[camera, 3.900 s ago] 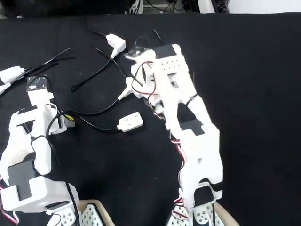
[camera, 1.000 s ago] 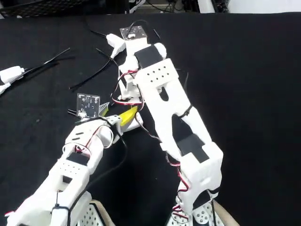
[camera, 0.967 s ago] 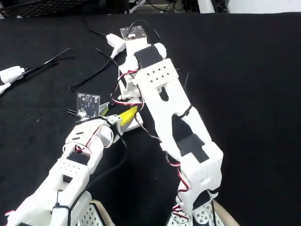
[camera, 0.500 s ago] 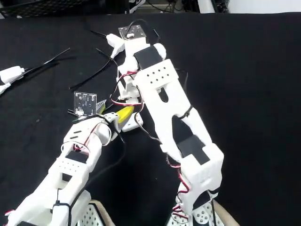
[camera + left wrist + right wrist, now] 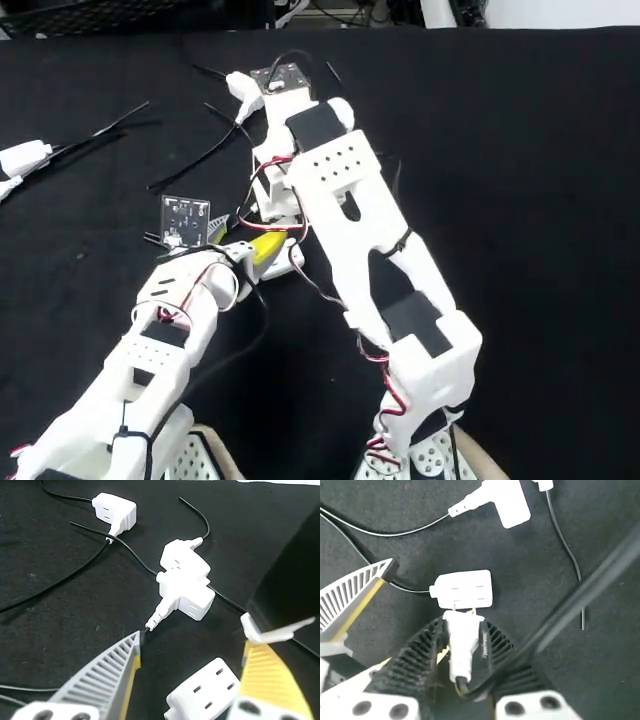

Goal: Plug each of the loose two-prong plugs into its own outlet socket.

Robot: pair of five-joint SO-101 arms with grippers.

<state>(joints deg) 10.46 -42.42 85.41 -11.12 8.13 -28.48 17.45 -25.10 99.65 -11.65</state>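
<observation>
Right gripper (image 5: 463,626) clamped on a white plug (image 5: 462,642) — prongs held well above the outlet socket (image 5: 463,589) on the black table (image 5: 610,670). Left gripper (image 5: 192,650) spread apart — socket between its fingers.

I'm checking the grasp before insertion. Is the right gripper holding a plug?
Yes, the right gripper is shut on a white plug, its prongs pointing at the outlet socket.

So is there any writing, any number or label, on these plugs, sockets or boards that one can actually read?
No text can be read in any view.
Socket and plug: plain white, no print seen.
Circuit board: tiny marks, too small to read.
</observation>
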